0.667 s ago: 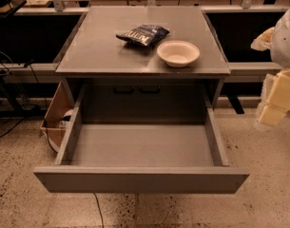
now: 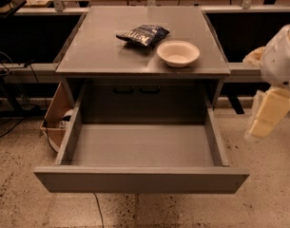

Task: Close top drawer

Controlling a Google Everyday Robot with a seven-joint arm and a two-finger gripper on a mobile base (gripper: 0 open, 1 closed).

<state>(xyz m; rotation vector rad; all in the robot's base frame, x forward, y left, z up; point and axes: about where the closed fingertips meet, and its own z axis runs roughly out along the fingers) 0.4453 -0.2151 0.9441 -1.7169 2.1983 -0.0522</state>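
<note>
The top drawer (image 2: pixel 142 179) is a wide matte-grey box pulled far out of the cabinet toward me. Its flat handle-less front runs across the lower part of the view, and its shallow grey inside holds nothing. My gripper (image 2: pixel 266 114) hangs at the right edge of the view, a cream-coloured end below the white arm. It is to the right of the drawer's right wall and apart from it, level with the drawer's back part.
The grey cabinet top (image 2: pixel 101 51) carries a dark snack bag (image 2: pixel 142 34) and a white bowl (image 2: pixel 178 53). A cardboard box (image 2: pixel 56 115) stands on the speckled floor left of the cabinet. Dark desks and cables lie behind on both sides.
The arm and gripper at the right have shifted slightly; the drawer stays open as before.
</note>
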